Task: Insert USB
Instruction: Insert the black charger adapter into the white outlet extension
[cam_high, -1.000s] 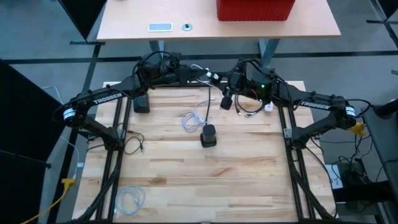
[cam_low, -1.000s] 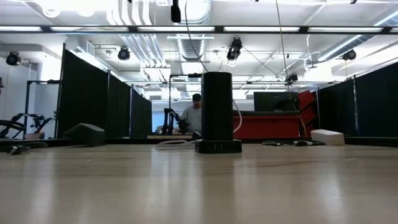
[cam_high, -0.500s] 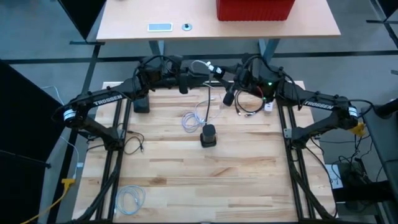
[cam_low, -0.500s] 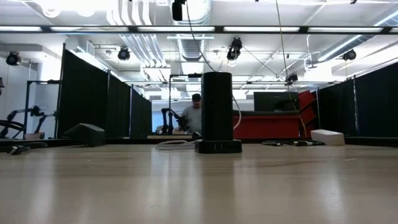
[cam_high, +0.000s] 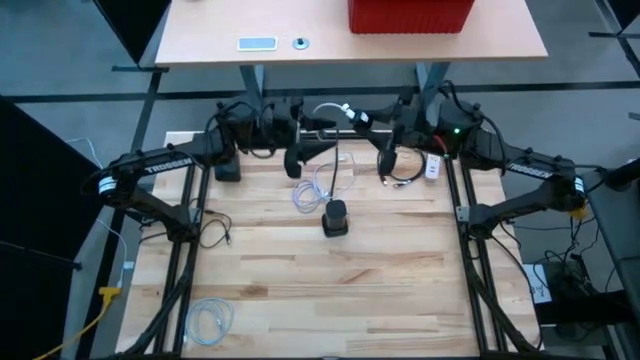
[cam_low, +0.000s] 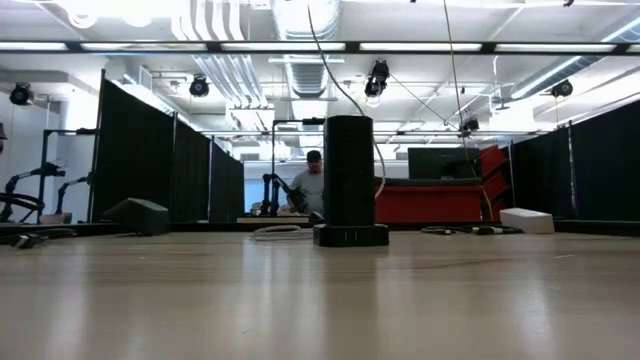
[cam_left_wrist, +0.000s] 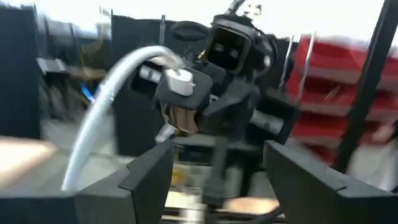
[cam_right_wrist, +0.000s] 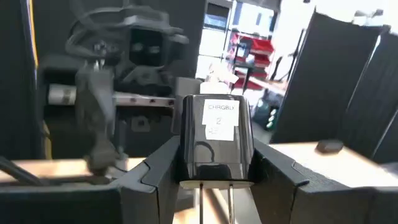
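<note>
My right gripper (cam_high: 368, 124) is up above the table's far edge, shut on a dark charger block (cam_right_wrist: 217, 140) with a white label. The white USB cable's plug (cam_left_wrist: 180, 81) sticks into the block's end that faces my left gripper. From there the cable (cam_high: 335, 150) arcs down to a loose coil (cam_high: 318, 188) lying on the table. My left gripper (cam_left_wrist: 214, 168) is open a little to the left of the plug (cam_high: 348, 110), with nothing between its fingers. Both grippers are out of the low view. My right gripper pinches the charger block's two side faces (cam_right_wrist: 186, 155) between its two fingers (cam_right_wrist: 155, 171), coming level from the table's right. The two prongs (cam_right_wrist: 214, 193) point back along the fingers toward the wrist. The block is lifted clear of the table, with the cable hanging slack from it.
A black cylinder on a flat base (cam_high: 335, 216) (cam_low: 348, 175) stands at mid-table. Near the far edge lie a black cable bundle (cam_high: 405, 176), a white box (cam_high: 432, 168) and a black box (cam_high: 228, 168). Another cable coil (cam_high: 210, 318) lies near left. A person (cam_low: 313, 185) is beyond the table.
My left gripper has opened near the USB plug. My right gripper has moved toward the table's right with the charger block. The plug stays in the block, and the cable hangs from it.
</note>
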